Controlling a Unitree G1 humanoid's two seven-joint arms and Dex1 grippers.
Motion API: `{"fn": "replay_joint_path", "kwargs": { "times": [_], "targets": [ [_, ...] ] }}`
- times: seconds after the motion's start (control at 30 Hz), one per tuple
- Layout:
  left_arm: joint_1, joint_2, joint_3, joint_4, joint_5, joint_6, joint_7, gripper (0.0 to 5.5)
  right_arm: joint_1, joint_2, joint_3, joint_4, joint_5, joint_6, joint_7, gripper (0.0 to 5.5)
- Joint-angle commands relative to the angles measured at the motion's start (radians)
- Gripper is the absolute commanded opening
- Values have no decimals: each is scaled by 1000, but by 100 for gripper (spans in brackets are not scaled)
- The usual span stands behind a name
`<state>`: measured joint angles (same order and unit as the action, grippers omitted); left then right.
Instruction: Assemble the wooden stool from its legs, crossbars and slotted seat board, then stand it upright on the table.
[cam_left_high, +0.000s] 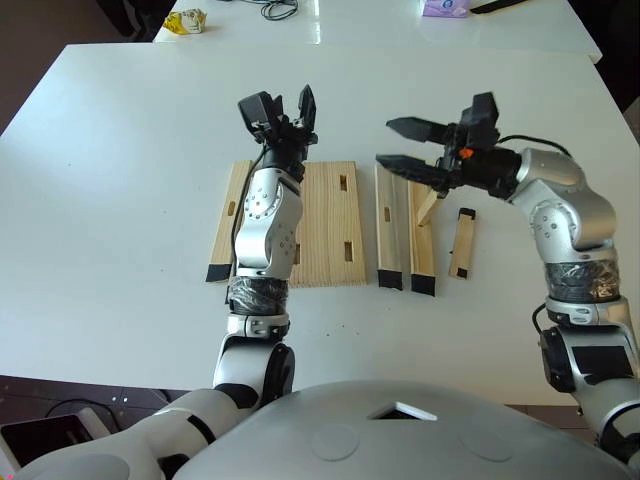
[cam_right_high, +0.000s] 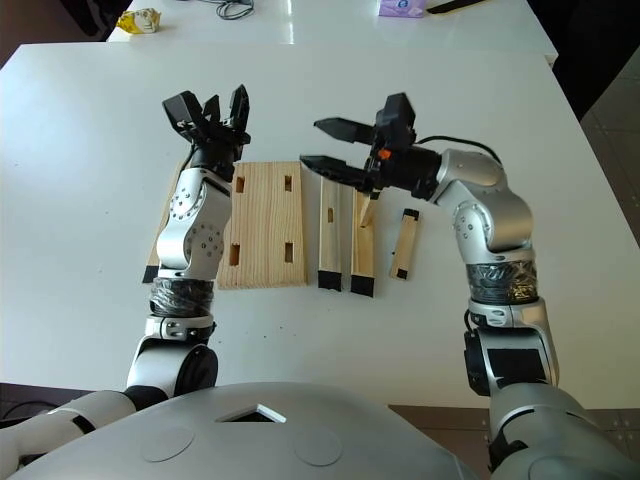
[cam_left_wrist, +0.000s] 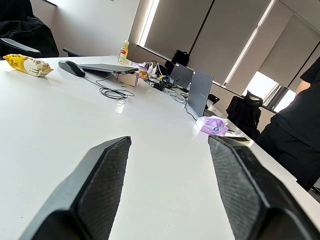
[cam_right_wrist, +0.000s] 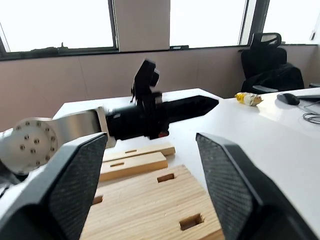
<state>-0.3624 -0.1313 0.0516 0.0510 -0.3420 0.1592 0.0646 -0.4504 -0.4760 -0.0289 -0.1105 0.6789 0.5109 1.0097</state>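
One slotted seat board (cam_right_high: 262, 225) lies on the desk (cam_left_high: 120, 180), and four slots are cut in it. Three long legs with black tips can be counted: the first leg (cam_left_high: 225, 235) at the board's left, the second leg (cam_left_high: 388, 225) and the third leg (cam_left_high: 421, 240) at its right. One short bar (cam_left_high: 462, 243) lies farther right, and one thin stick (cam_left_high: 430, 203) lies slanted over the third leg. There are two end effectors, the left end effector (cam_right_high: 226, 105) and the right end effector (cam_left_high: 387, 142), each with two fingers. A second desk (cam_left_high: 350, 25) behind carries one yellow packet (cam_left_high: 185, 20) and one purple packet (cam_left_high: 445, 8).
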Motion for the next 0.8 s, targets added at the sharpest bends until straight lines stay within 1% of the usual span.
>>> {"fn": "replay_joint_path", "kwargs": {
  "times": [0.03, 0.1, 0.17, 0.27, 0.33, 0.4, 0.5, 0.6, 0.8],
  "targets": [
    [39, -42, 3, -28, -5, -4, 12, 288, 1, -91, -54, -196, 166, 161, 18, 327],
    [56, -51, 14, -48, -24, -3, 16, 288, 81, -178, -75, -317, 303, 277, 76, 327],
    [74, -60, 26, -70, -44, -2, 21, 288, 182, -275, -77, -408, 356, 337, 150, 327],
    [112, -80, 43, -115, -72, -14, 41, 288, 299, -391, -14, -416, 215, 282, 229, 327],
    [143, -92, 46, -151, -81, -22, 59, 288, 323, -433, 66, -368, 70, 216, 223, 327],
    [163, -98, 42, -174, -85, -28, 78, 288, 337, -431, 167, -316, -103, 150, 148, 327],
    [167, -98, 33, -182, -83, -23, 94, 288, 370, -374, 234, -318, -225, 116, 23, 327],
    [180, -95, 25, -199, -83, -9, 107, 288, 391, -343, 273, -336, -288, 38, -1, 327],
    [176, -76, 18, -212, -108, 27, 91, 288, 402, -345, 345, -313, -433, -123, 2, 327]
  ]
}}
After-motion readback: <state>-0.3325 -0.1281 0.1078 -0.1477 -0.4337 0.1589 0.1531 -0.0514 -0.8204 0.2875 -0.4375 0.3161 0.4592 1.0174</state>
